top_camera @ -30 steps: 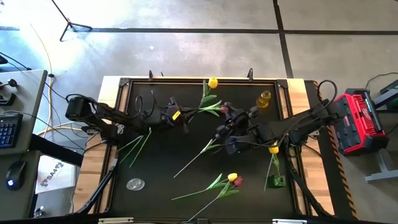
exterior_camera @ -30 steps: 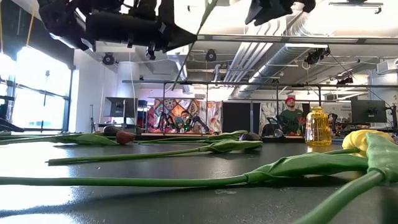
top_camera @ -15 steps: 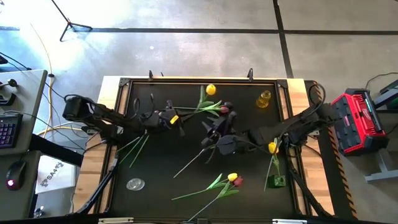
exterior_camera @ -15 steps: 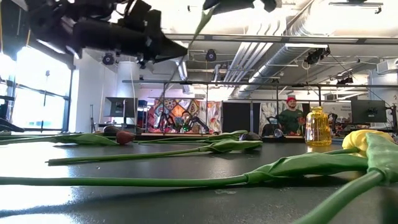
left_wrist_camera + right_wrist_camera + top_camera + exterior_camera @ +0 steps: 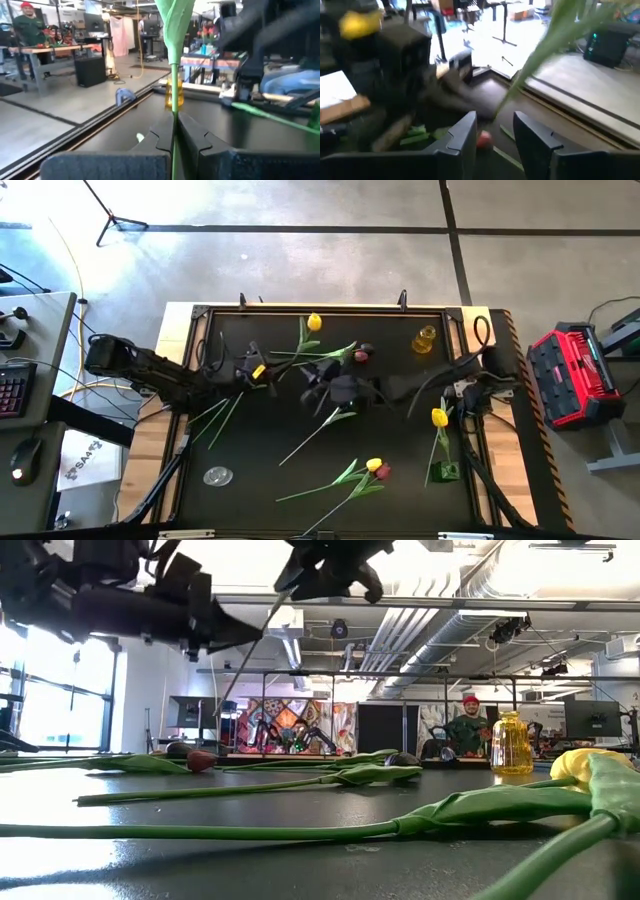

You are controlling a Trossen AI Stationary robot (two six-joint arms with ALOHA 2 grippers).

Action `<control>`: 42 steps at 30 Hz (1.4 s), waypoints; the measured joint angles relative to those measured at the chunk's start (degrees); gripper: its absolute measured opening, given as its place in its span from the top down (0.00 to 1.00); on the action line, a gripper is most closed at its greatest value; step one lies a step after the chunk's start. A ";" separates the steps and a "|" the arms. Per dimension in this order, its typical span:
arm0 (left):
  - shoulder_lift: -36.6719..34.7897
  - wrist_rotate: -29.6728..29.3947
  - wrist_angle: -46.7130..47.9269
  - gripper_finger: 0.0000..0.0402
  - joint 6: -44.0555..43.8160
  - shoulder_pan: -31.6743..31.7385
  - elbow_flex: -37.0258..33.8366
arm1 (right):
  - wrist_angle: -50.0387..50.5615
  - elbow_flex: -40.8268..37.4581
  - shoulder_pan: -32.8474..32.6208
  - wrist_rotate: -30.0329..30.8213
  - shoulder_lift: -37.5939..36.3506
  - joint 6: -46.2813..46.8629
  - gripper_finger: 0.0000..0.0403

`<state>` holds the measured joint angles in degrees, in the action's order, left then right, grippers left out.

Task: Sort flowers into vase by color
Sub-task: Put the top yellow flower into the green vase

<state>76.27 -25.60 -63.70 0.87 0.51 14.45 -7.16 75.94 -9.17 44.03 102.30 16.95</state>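
Observation:
My left gripper (image 5: 262,368) (image 5: 173,131) hovers over the table's middle left, shut on a yellow tulip (image 5: 314,322). The tulip's leaves (image 5: 335,351) spread toward the right. My right gripper (image 5: 312,374) (image 5: 492,122) is open, close to the right of the left one and level with it, with a green leaf (image 5: 547,42) ahead of its fingers. Other tulips lie flat on the black mat: a yellow and a dark red one (image 5: 375,467) near the front, and dark-headed ones (image 5: 361,355) at the middle. A yellow tulip (image 5: 438,417) stands in a green vase (image 5: 446,472). My left gripper pinches the yellow tulip's thin green stem (image 5: 173,117) between its two fingers, coming level from the table's left with the fingers across the stem. The tulip is lifted clear of the table. Its leaf (image 5: 175,20) rises beyond the fingers and its bare stem end (image 5: 235,670) slants down below them.
A small yellow vase (image 5: 426,338) stands at the far right of the mat. A clear round piece (image 5: 217,476) lies near the front left. Loose stems (image 5: 215,416) lie at the left and one (image 5: 310,435) at the middle. A person (image 5: 467,725) stands in the room behind.
Both grippers have moved toward the table's left edge. The left one, still shut on the stem, has carried the yellow tulip with it. The right gripper has followed close behind, also shifting a little toward the far edge.

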 joint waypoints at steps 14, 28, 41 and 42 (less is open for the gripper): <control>0.00 -1.49 -12.54 1.00 1.41 0.00 -5.28 | -15.23 0.02 8.62 -17.97 3.93 -6.76 0.45; 0.04 -1.15 -12.14 1.00 1.00 -0.15 -5.28 | -17.91 0.02 11.48 -20.94 4.70 -5.26 0.77; 0.07 1.33 -11.08 0.87 4.32 1.21 -4.93 | -1.90 2.04 11.42 -17.17 2.99 -8.10 0.99; 0.07 1.46 -10.92 0.84 4.32 1.50 -4.82 | 0.85 2.89 11.28 -15.45 2.30 -8.21 0.99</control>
<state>76.34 -24.13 -74.62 5.19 2.02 9.62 -6.31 78.83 2.10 28.58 104.60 8.74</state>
